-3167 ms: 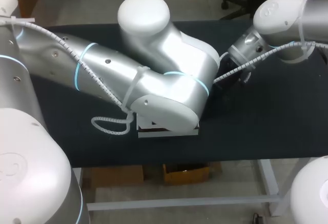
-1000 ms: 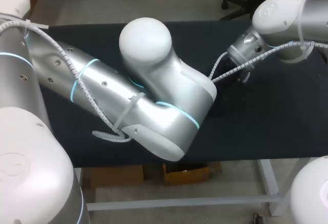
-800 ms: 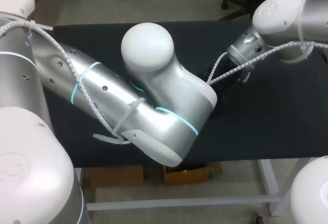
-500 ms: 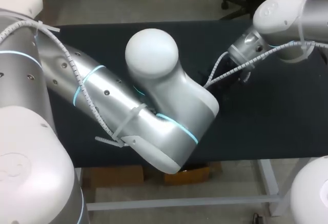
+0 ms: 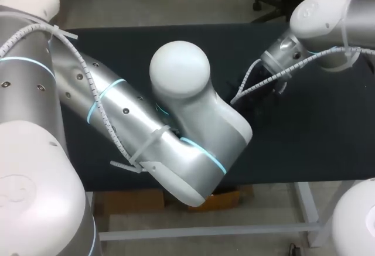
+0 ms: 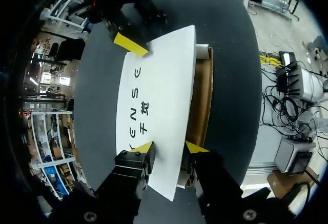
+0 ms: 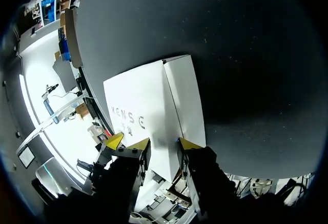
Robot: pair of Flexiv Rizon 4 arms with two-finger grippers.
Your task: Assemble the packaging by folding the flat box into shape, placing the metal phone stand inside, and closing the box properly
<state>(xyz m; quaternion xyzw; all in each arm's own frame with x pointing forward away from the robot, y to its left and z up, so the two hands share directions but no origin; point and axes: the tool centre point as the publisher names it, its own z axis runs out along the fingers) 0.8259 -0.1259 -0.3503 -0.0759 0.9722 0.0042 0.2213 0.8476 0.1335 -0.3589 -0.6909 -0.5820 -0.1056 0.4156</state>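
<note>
While the white box [image 6: 164,90] is lying lengthwise from my left gripper [image 6: 169,147] to my right gripper [image 7: 164,143], both are standing part open at its ends — the table [image 6: 225,55] edge is running along its brown side.

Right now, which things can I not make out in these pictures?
- Head view: the left arm hides the whole box.
- Phone stand: it shows in no view.
- Left wrist view: the white panel covers the box's inside, save a brown strip.
</note>
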